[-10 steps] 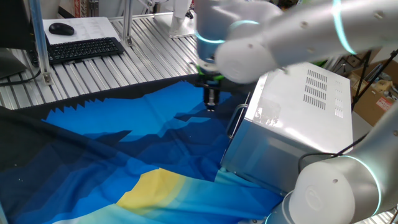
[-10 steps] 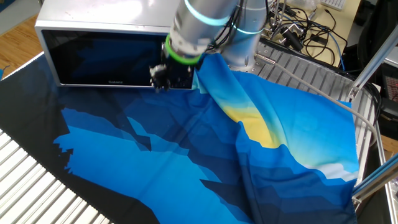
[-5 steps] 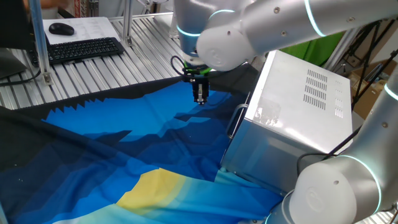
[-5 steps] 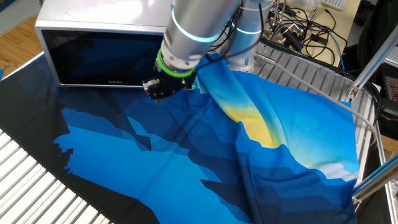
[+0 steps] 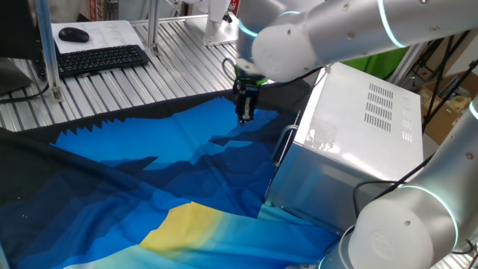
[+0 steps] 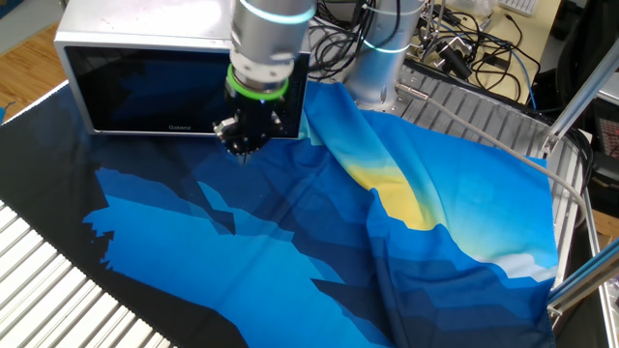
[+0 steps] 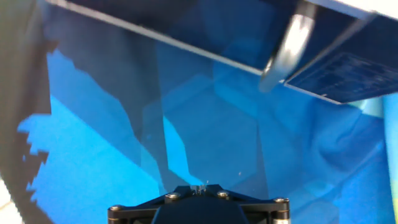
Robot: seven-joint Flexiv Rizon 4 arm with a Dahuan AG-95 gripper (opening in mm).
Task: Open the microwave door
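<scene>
Microwave [image 5: 358,142]: large silver brushed-metal box w/ vent slots on casing, stands on bench [image 5: 112,90] at edge of blue/yellow cloth [image 5: 149,179]. Upright.

Microwave door [image 6: 145,92]: dark glass in silver frame, faces the cloth; sits flush w/ casing, i.e. closed. Reflects blue of cloth in hand view [image 7: 205,31].

Handle [image 5: 282,146]: slim vertical silver bar at door edge; in hand view [image 7: 289,46] it shows upper right, blurred.

Pincer [image 5: 244,113]: points straight down, fingers together, fully closed, nothing held. Hangs just above cloth, in front of the door. In the other fixed view [image 6: 242,153] tip overlaps lower door edge, near its handle end. In one fixed view it is near the handle but apart from it, to pic left and further back. No contact w/ door or handle seen. Own fingertips visible in hand view, together at bottom centre.

Keyboard [image 5: 101,58] & mouse [image 5: 73,34]: far side of bench, well apart.
</scene>
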